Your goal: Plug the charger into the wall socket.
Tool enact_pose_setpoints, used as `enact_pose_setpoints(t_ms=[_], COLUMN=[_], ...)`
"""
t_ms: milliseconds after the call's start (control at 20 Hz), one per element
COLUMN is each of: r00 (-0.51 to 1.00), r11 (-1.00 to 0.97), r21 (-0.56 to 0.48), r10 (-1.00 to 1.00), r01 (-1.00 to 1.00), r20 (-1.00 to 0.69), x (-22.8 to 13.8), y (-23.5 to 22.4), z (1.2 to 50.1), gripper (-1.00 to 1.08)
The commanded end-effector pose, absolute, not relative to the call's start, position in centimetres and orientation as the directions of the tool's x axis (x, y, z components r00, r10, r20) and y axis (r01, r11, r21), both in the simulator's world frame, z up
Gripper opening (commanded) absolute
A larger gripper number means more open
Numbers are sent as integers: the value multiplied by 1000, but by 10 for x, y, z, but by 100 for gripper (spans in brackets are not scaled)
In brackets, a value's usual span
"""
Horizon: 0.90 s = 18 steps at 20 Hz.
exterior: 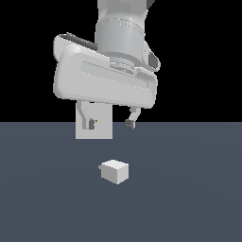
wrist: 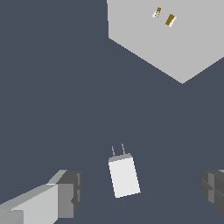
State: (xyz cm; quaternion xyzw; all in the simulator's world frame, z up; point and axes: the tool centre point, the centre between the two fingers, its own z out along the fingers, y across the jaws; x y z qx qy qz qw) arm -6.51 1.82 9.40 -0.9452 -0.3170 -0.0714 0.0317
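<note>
The charger (exterior: pixel 114 171) is a small white-grey block lying on the dark floor, a short prong sticking out toward the exterior view's left. In the wrist view the charger (wrist: pixel 124 176) shows two thin prongs pointing toward the wall socket (wrist: pixel 175 39). The wall socket (exterior: pixel 103 128) is a flat light-grey upright plate behind the gripper, partly hidden by the hand, one orange dot showing. My gripper (exterior: pixel 109 124) hangs open above the charger, well clear of it, holding nothing. Its fingers (wrist: pixel 65 192) flank the charger in the wrist view.
A dark grey floor (exterior: pixel 189 198) spreads around the charger and socket. Nothing else stands on it. The background above the floor is black.
</note>
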Motion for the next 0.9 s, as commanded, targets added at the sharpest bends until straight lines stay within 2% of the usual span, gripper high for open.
enact_pose_setpoints(t_ms=[0, 850], r00=[757, 640], r11=[-766, -652], r21=[-11, 0], r10=[632, 743], r01=[642, 758], r20=[165, 195], x=[-70, -86], y=[17, 11], z=[87, 62], gripper=[100, 100])
